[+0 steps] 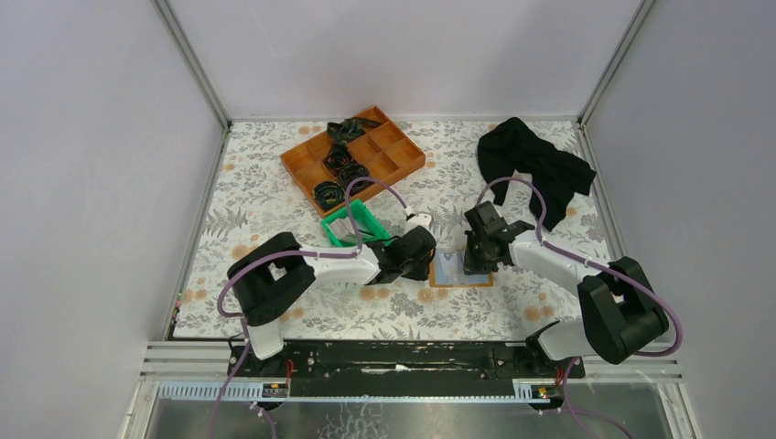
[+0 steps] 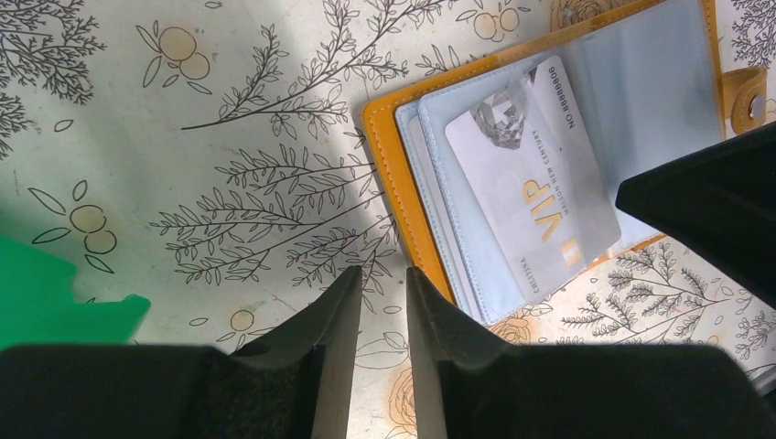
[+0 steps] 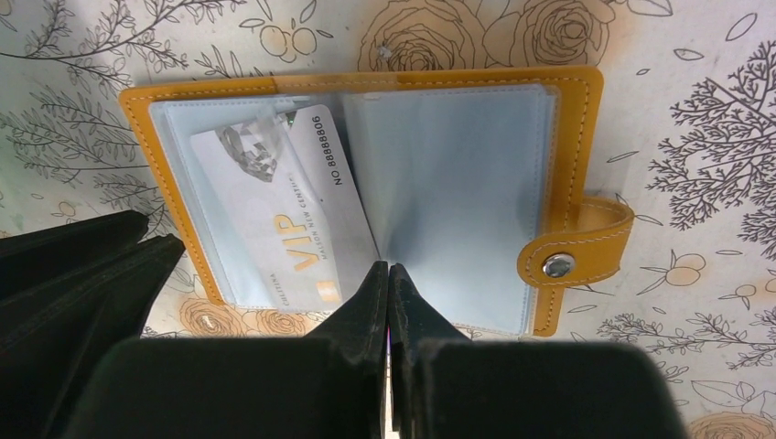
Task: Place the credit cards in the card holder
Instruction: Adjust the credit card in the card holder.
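The card holder (image 3: 458,201) is laid open flat on the floral worktop (image 2: 183,137) betw. the two arms: orange-tan stitched cover, pale blue-grey clear sleeves, snap tab (image 3: 576,251) w/ metal stud. One whitish-grey credit card (image 3: 284,210) is seen tilted on the page opposite the tab, marked "VIP" in gold and "NO 88888806"; smaller print can't be read. Jaws of the left gripper (image 2: 382,279) are parted slightly, nothing gripped, just beside the holder's edge. Jaws of the right gripper (image 3: 388,270) are clenched, empty, at the holder's fold.

The floral worktop (image 1: 265,206) bears an orange tray (image 1: 297,178) and a black cloth (image 1: 531,169) at the back. Nearer lie a green bin (image 1: 366,212) and the open card holder (image 1: 455,274).
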